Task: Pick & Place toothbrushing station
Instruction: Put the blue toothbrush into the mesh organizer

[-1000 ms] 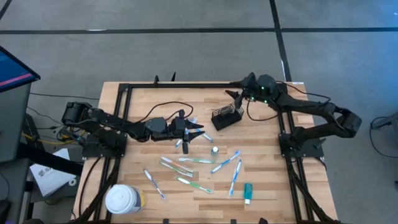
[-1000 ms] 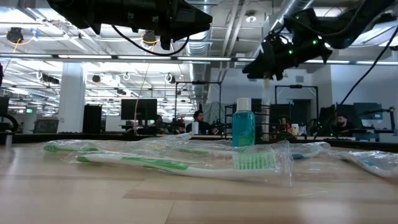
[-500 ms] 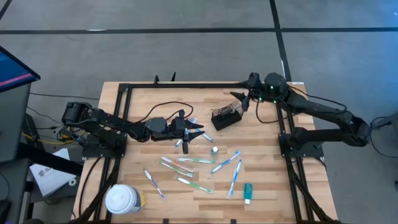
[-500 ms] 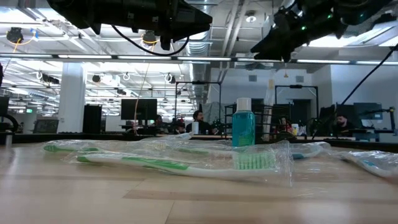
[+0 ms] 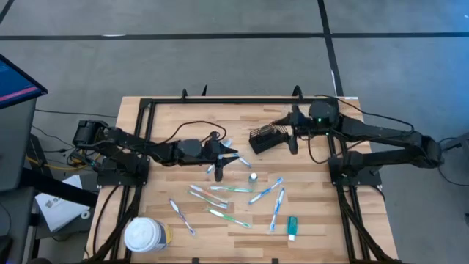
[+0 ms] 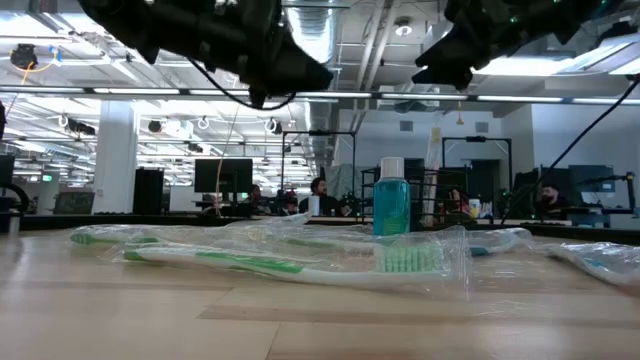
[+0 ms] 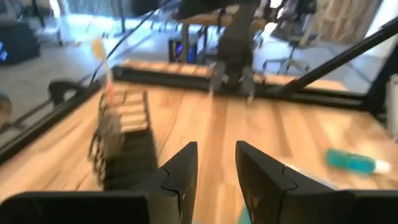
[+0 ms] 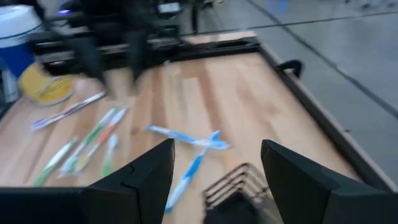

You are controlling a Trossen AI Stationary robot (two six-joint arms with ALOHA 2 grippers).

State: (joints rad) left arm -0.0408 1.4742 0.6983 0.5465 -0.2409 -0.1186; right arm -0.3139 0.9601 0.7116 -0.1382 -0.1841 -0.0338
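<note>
While toothbrushes [image 5: 233,189] lie loose, caddy [image 5: 265,138] holds perhaps one upright brush.

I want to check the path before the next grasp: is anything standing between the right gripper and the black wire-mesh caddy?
Nothing visible does. The right gripper, fingers open, is right beside the small black wire-mesh rectangular caddy. The right wrist view shows the caddy directly between the fingers, with loose toothbrushes on the table beyond it.
</note>
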